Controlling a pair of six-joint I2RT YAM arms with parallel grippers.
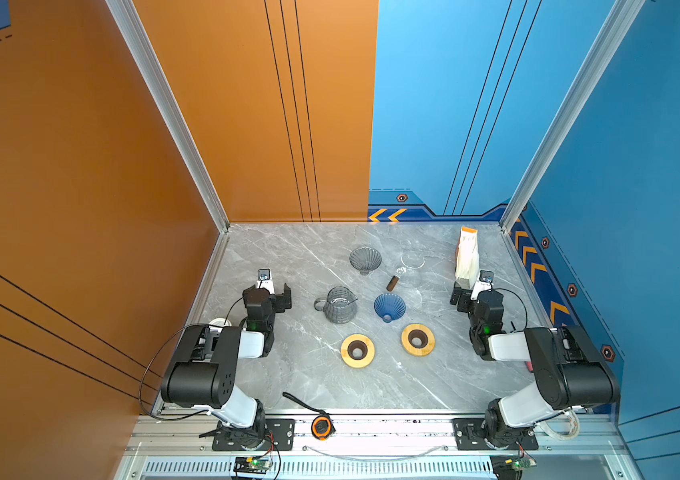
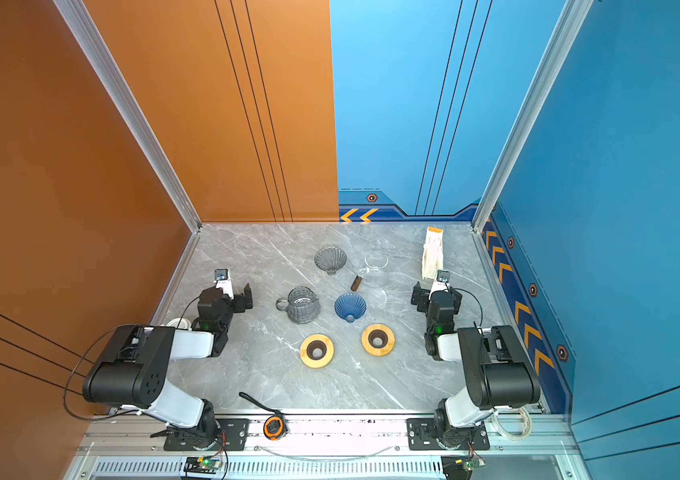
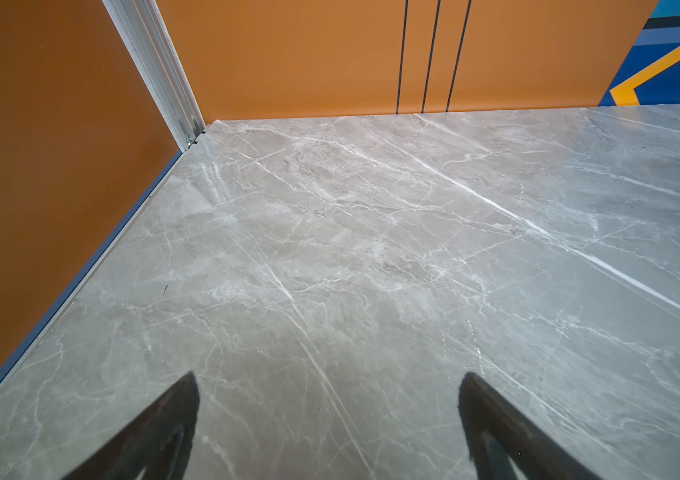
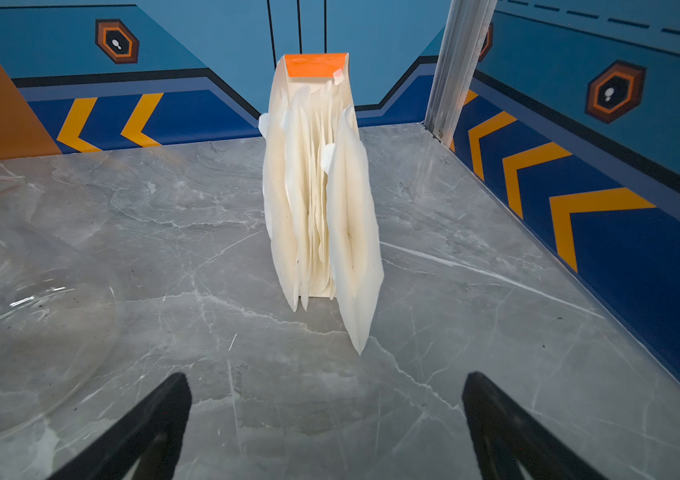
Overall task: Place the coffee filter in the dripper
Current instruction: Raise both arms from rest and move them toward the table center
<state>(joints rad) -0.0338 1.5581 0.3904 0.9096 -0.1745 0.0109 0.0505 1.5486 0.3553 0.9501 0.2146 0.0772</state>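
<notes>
A stack of white paper coffee filters [image 1: 467,259] [image 2: 432,257] stands upright in an orange-topped holder at the back right. In the right wrist view the coffee filters [image 4: 321,187] fan out just ahead of my right gripper [image 4: 325,376], which is open and empty. In both top views the right gripper [image 1: 471,287] [image 2: 436,291] hovers right in front of the stack. A grey ribbed dripper [image 1: 365,259] [image 2: 330,259] and a blue ribbed dripper [image 1: 389,306] [image 2: 350,306] sit mid-table. My left gripper [image 1: 275,293] [image 3: 330,376] is open over bare marble at the left.
A grey glass carafe [image 1: 340,305] stands left of the blue dripper. A clear glass server with a brown handle [image 1: 411,270] [image 4: 30,299] lies left of the filters. Two wooden rings [image 1: 357,350] [image 1: 417,339] lie nearer the front. An orange tape measure [image 1: 322,427] rests on the front rail.
</notes>
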